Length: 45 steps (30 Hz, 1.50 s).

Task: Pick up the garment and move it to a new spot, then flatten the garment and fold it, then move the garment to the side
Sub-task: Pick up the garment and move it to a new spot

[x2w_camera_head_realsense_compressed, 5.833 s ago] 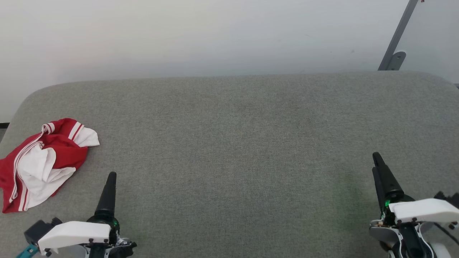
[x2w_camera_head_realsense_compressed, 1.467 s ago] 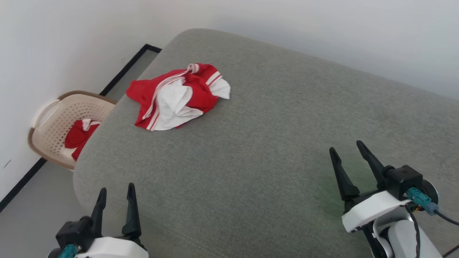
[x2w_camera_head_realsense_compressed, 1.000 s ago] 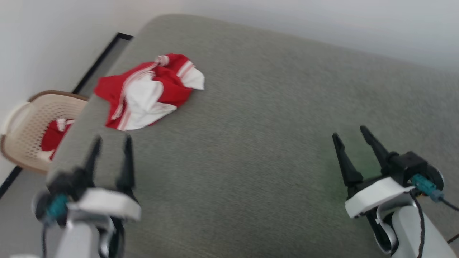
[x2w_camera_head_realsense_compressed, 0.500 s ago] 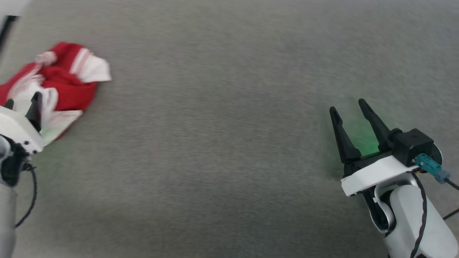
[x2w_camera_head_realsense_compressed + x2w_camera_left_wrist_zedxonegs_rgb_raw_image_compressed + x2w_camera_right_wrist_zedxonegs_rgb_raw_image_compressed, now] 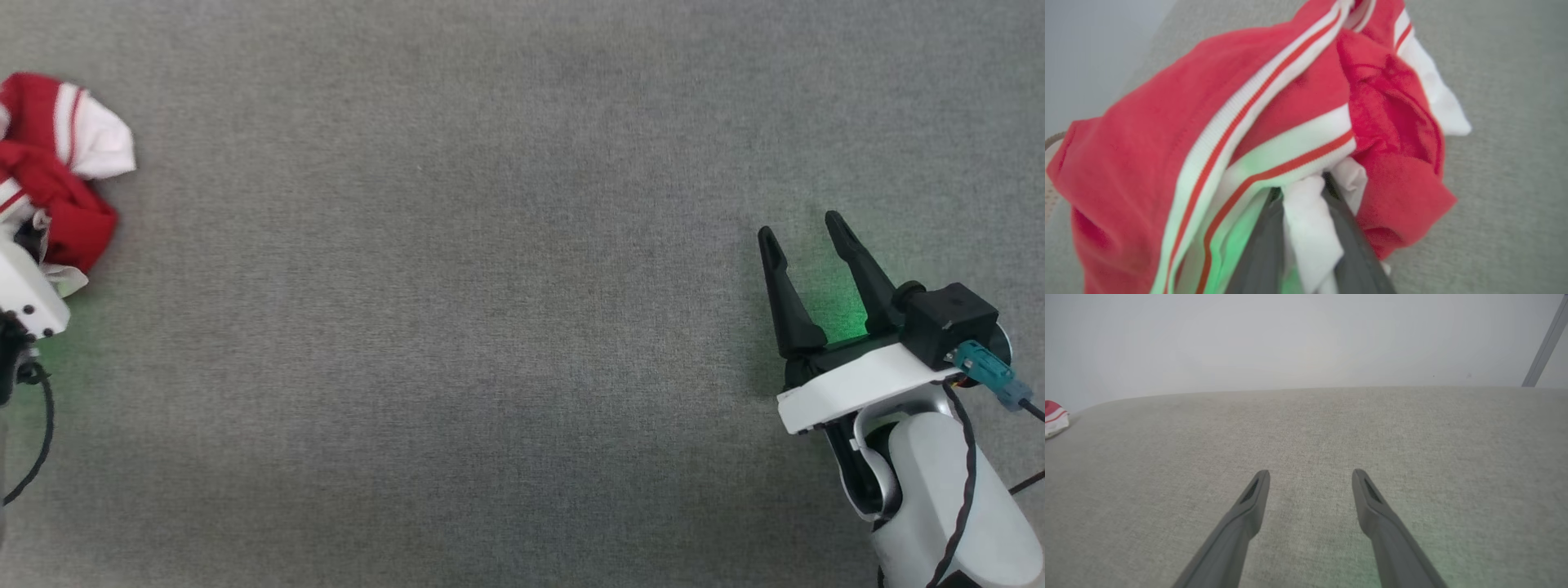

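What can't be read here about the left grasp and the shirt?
Left wrist view: left gripper fingertips buried in white folds of the garment; closure unclear.
Head view: garment and left gripper cut off by the left edge.
Right wrist view: garment just a sliver at the left edge.

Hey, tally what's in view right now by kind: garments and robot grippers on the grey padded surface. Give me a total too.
Garments: 1, the garment, red and white, bunched at the left edge of the grey surface.
Grippers: 2, the left gripper closed on the garment's white fabric, and the right gripper open over bare surface.
Total: 3.
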### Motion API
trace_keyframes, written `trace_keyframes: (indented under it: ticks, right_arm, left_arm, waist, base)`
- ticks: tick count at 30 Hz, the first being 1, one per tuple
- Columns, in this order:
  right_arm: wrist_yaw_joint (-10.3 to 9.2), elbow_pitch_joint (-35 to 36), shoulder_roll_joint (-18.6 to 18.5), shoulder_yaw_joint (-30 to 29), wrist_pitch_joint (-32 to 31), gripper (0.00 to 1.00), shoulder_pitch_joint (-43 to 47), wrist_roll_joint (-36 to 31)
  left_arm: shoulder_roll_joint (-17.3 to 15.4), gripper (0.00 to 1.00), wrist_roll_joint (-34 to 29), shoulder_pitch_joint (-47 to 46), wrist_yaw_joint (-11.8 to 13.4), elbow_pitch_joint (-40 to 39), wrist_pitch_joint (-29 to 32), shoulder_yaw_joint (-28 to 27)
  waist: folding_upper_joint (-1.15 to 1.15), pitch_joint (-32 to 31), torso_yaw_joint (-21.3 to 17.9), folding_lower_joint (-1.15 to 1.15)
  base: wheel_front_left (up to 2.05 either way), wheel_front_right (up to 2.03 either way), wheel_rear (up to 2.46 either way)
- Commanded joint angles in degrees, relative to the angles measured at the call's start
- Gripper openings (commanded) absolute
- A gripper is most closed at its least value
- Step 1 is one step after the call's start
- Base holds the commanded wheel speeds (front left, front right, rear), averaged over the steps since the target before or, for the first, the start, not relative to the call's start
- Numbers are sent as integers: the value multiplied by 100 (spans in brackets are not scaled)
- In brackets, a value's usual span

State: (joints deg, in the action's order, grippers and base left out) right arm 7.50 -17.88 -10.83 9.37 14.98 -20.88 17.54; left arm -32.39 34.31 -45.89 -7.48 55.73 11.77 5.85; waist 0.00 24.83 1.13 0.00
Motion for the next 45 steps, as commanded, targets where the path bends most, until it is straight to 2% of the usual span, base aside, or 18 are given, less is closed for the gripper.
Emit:
trace_keyframes:
  ticks: [1, 5, 9, 17, 20, 25, 26, 31, 33, 37, 45]
  right_arm:
    - [-2, 4, 43, -5, 28, 100, -22, -34]
    - [-2, -41, 104, 9, 28, 100, 90, -46]
    - [-2, -70, 208, -9, 27, 100, 188, -39]
    - [-2, -85, 464, -50, 28, 100, 397, 53]
    - [-2, -68, 540, -106, 28, 100, 426, 93]
    - [-2, -36, 640, -248, 27, 100, 494, 185]
    - [-2, -36, 640, -248, 27, 100, 494, 185]
    - [-2, -41, 696, -314, 28, 100, 464, 240]
    - [-2, -42, 725, -340, 28, 100, 450, 277]
    - [-2, -60, 775, -339, 28, 100, 433, 346]
    - [-2, -34, 794, -300, 27, 100, 420, 716]
  left_arm:
    - [71, 0, -39, -84, 3, -73, -184, 102]
    - [92, 0, 63, -118, 2, -282, -515, 338]
    - [138, 0, 310, -48, 3, -784, -573, 717]
    - [419, 0, 1236, 106, 3, -2848, 61, 1907]
    - [660, 0, 1519, 95, 4, -3381, 365, 2235]
    - [1309, 0, 1909, -241, 4, -3907, 718, 2652]
    - [1309, 0, 1909, -241, 4, -3907, 718, 2652]
    - [2058, 0, 2659, -614, 17, -3875, 1035, 2608]
    - [2138, 0, 2828, -728, 47, -3725, 1177, 2578]
    - [1957, 0, 2681, -823, 180, -2943, 1352, 2615]
    - [1346, 0, 2154, -1101, 99, -1050, 1226, 2877]
  waist:
    - [0, -118, 55, 0]
    - [0, -450, 130, 0]
    - [0, -800, 133, 0]
    - [0, -1100, -270, 0]
    - [0, -1062, -523, 0]
    - [0, -913, -946, 0]
    - [0, -913, -946, 0]
    - [0, -760, -1394, 0]
    - [0, -719, -1572, 0]
    - [0, -647, -1898, 0]
    - [0, -451, -2378, 0]
  base:
    - [0, 0, 0]
    - [0, 0, 0]
    - [0, 0, 0]
    - [0, 0, 0]
    - [0, 0, 0]
    - [0, 0, 0]
    - [0, 0, 0]
    - [0, 0, 0]
    - [0, 0, 0]
    - [0, 0, 0]
    - [0, 0, 0]
